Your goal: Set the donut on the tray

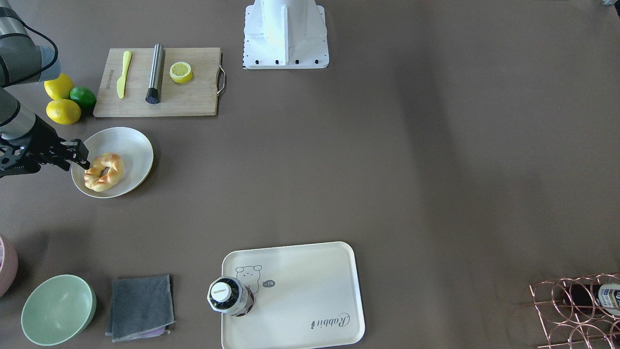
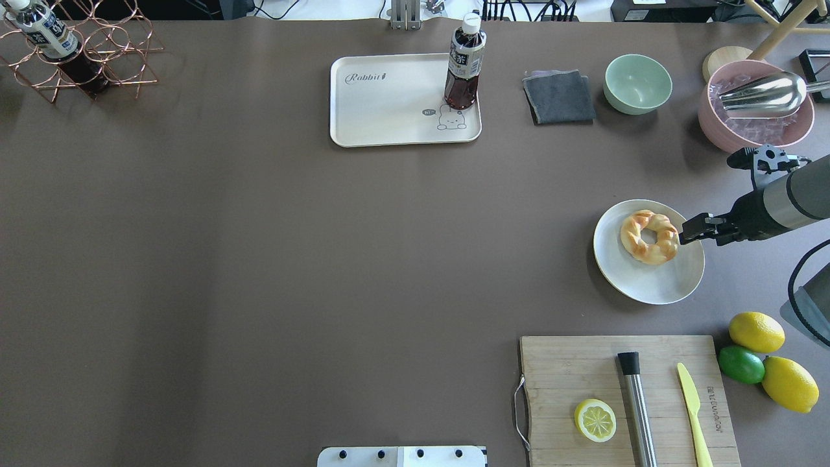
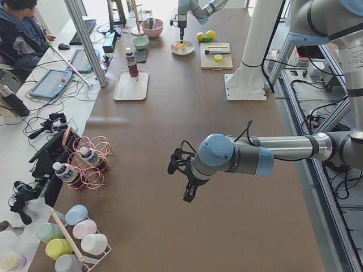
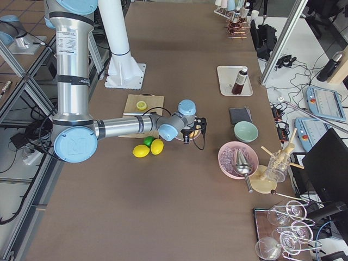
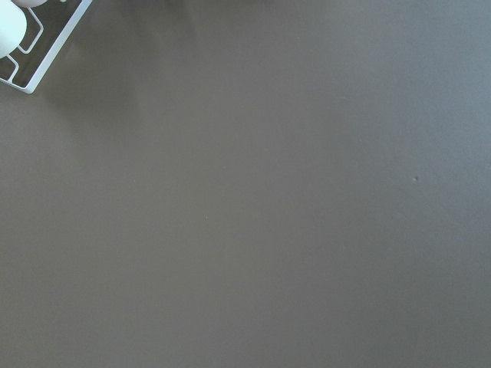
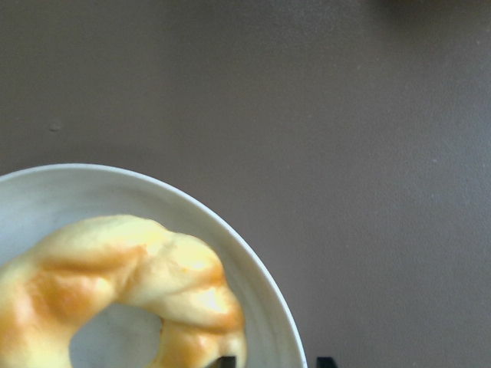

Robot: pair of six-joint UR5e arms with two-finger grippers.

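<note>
Reaching in from the robot's right, the right gripper (image 2: pixel 685 231), jaws seemingly parted, sits at the donut's (image 2: pixel 650 237) outer rim.

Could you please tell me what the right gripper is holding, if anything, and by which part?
Nothing is held yet: the right gripper is open at the edge of the donut, which lies on the white plate.
</note>
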